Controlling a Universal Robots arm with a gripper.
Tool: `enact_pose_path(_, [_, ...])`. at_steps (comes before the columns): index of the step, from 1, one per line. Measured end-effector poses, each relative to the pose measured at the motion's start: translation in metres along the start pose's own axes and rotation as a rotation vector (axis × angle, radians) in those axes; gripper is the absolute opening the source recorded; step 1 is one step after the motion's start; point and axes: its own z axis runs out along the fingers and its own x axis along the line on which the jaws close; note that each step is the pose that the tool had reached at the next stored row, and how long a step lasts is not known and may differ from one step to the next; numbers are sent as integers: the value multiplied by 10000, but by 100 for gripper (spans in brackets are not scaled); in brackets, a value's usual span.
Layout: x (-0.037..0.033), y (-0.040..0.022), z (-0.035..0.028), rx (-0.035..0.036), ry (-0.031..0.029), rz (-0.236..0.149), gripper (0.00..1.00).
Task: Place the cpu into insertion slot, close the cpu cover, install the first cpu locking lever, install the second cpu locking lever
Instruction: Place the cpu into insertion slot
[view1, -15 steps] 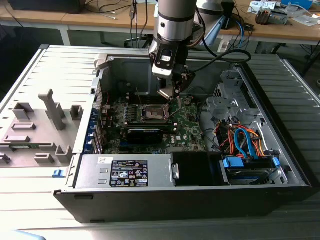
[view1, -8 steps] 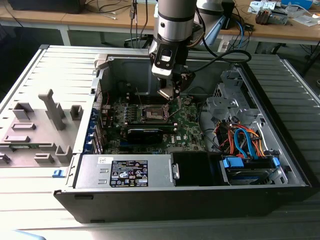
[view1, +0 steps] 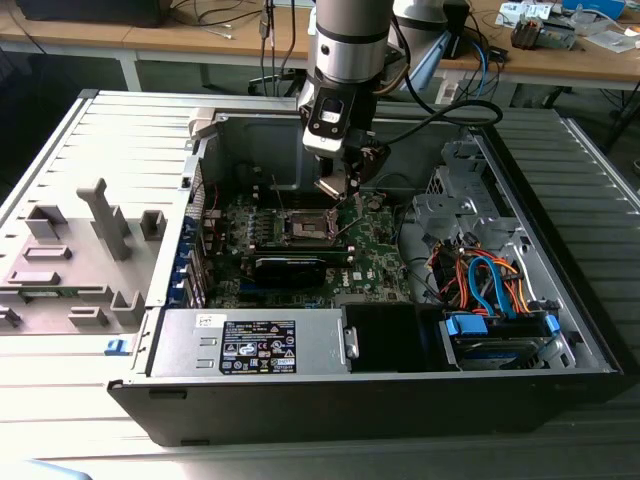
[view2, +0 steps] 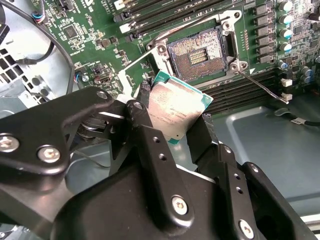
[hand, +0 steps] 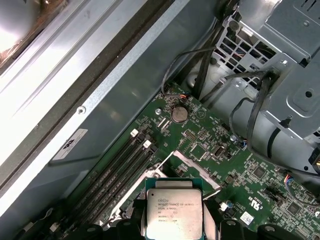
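My gripper (view1: 337, 188) hangs over the green motherboard inside the open computer case, shut on the cpu (view2: 177, 102). The cpu is a flat square chip with a silver top, pinched by its edges between the two black fingers (view2: 145, 117), and it also appears in the first wrist view (hand: 172, 210). It hovers tilted, just beside and above the insertion slot (view2: 197, 54), whose dark pin field is bare. The cpu cover (hand: 192, 162) stands swung open at one side of the slot. A thin locking lever (view2: 262, 86) sticks out, unlatched.
A long black block (view1: 290, 266) lies on the board in front of the slot (view1: 305, 228). The power supply (view1: 250, 345) and a drive bay with blue and orange cables (view1: 490, 285) line the case's near side. A grey fixture tray (view1: 70, 260) lies at the exterior view's left.
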Motion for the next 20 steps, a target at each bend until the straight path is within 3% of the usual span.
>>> enact_pose_path(20, [0,0,8,-2,-18,221,54])
